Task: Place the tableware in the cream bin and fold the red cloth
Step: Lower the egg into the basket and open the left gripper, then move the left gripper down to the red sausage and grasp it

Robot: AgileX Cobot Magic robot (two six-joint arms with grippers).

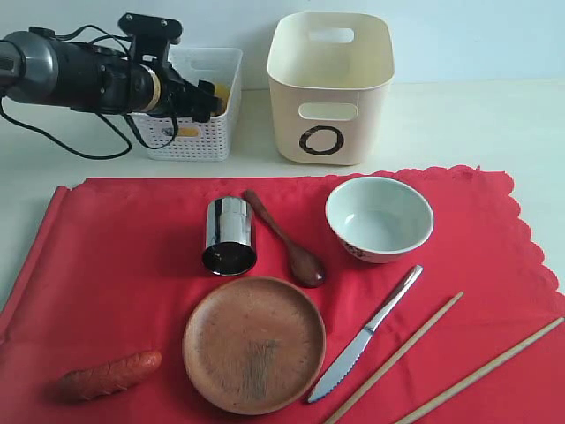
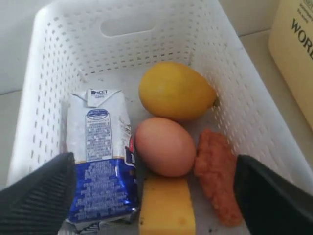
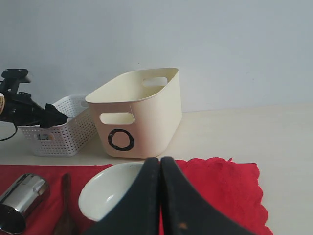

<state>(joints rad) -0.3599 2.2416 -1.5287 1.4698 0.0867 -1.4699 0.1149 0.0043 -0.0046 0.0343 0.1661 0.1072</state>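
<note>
While the left tool (image 1: 205, 95) gapes over the white lattice basket (image 1: 212, 146), likely sorting food (image 2: 165, 146), the right tool (image 3: 160, 169) rests pressed together.

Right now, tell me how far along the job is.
Done: none of the tableware binned; nothing shows in the cream bin. In hand: nothing; left gripper open over the white basket, right gripper shut, empty. Left: cup, spoon, bowl, plate, knife and chopsticks lie on the red cloth, not yet folded.

Mirror-polished steel cup (image 1: 229, 235), matt wooden plate (image 1: 254, 344), glossy ceramic bowl (image 1: 379, 218), red cloth (image 1: 115, 283), perforated plastic basket (image 1: 196, 106)
</note>
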